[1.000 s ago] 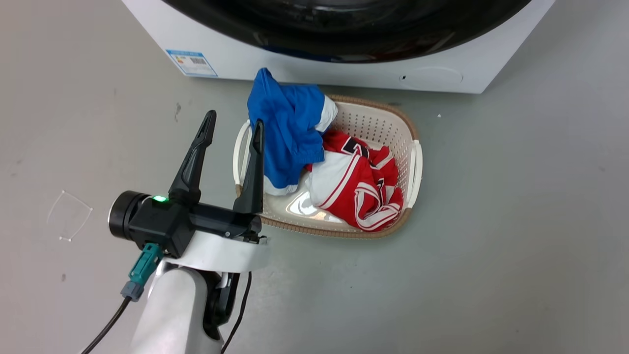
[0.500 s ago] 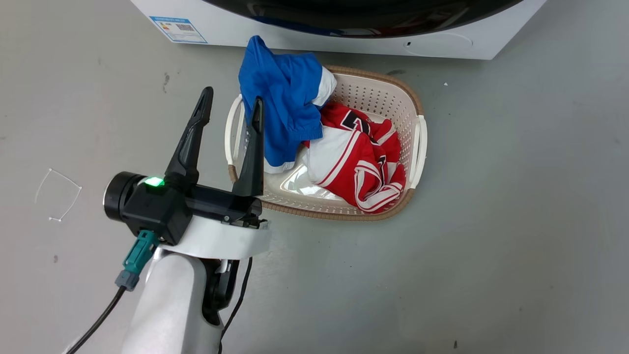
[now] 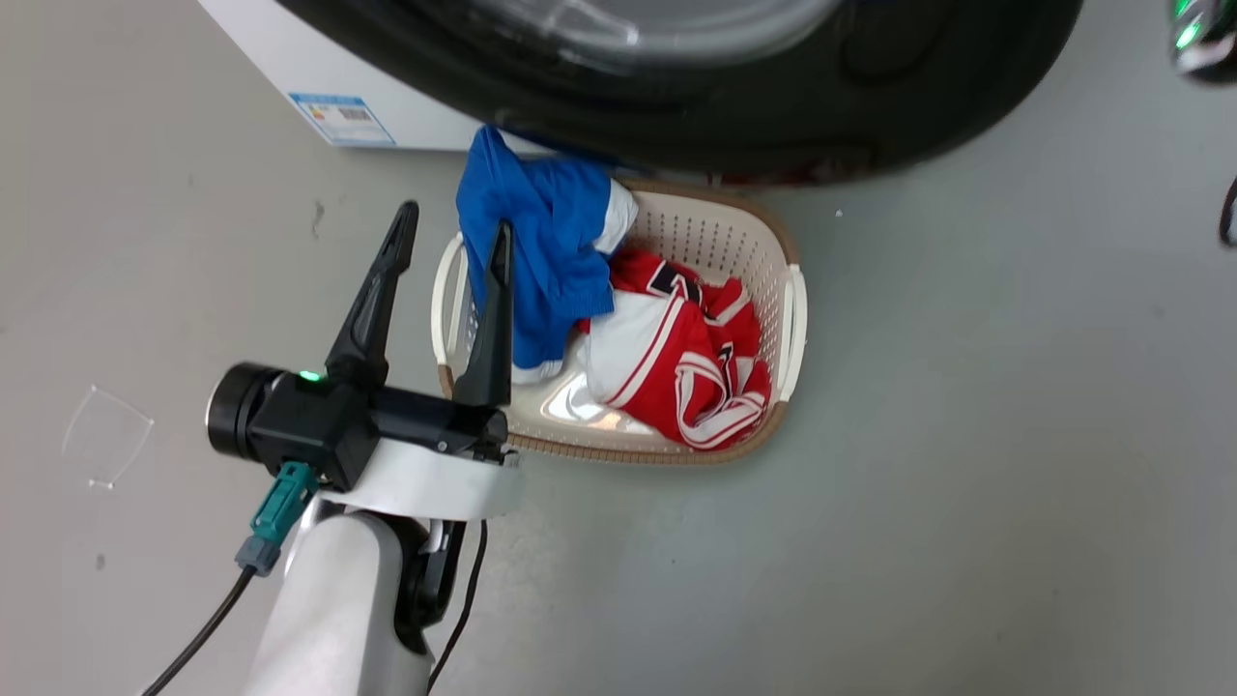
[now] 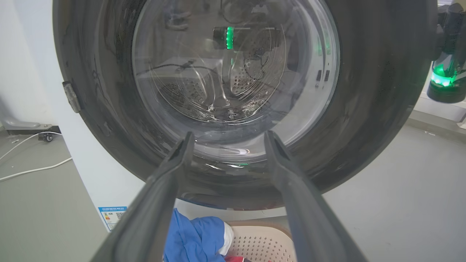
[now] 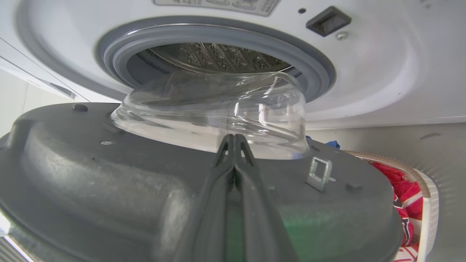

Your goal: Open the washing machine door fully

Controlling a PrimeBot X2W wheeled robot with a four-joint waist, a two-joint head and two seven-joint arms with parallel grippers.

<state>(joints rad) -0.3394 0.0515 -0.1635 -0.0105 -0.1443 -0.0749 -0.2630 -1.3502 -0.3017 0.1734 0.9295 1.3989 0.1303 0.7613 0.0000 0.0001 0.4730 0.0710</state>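
Washing machine door (image 5: 91,182) ajar, right end effector (image 5: 233,137) together behind it, left end effector (image 3: 455,220) apart

We see a cream perforated basket (image 3: 794,324) on the grey floor (image 3: 966,503), blue garment (image 3: 541,242) draped over its rim, red-and-white jersey (image 3: 696,387) inside. Blue-edged sticker (image 3: 340,118) on the white machine front (image 3: 253,43).

The left jaws stand spread wide on a pale forearm (image 3: 333,599) reaching forward; the right jaws are pressed together.
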